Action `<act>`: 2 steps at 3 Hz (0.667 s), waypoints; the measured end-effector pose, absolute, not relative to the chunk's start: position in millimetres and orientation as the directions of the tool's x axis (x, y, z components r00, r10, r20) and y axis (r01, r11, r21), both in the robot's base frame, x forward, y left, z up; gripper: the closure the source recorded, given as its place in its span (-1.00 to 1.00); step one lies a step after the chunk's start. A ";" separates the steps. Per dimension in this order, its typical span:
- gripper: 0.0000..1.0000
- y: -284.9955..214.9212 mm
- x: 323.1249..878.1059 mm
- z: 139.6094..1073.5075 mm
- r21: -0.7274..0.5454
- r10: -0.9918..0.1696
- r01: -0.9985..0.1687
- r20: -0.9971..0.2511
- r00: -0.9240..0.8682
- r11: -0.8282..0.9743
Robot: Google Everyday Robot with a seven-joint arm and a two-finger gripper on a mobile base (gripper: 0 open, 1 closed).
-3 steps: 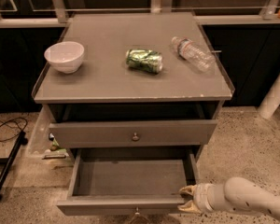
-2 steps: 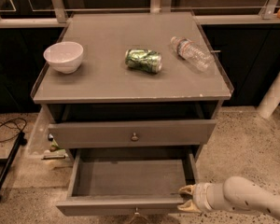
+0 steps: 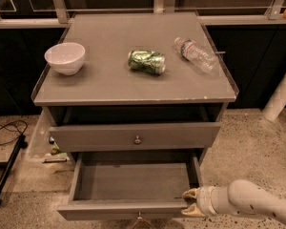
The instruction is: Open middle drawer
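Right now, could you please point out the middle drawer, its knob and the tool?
middle drawer [image 3: 133,180], camera view, bare floor of its open box.
knob [image 3: 139,219], camera view, round head on front panel.
tool [image 3: 189,202], camera view, tip at the drawer front's right end.

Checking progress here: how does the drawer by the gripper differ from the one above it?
The lower drawer is pulled far out, its bare grey box showing; the upper drawer is only partly open, its dark inside showing above its front panel. The gripper is at the lower drawer's front right corner; nothing touches the upper drawer. Both are grey with a small round centre knob.
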State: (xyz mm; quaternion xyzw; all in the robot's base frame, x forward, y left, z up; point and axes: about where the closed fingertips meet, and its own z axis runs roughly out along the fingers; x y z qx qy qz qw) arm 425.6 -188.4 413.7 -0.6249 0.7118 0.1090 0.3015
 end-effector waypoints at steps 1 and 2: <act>-0.32 -188.4 425.5 413.7 -0.221 -0.824 -0.956 -0.566 -0.037 0.195; -0.78 -190.6 413.8 406.1 -0.183 -0.813 -0.966 -0.581 -0.044 0.183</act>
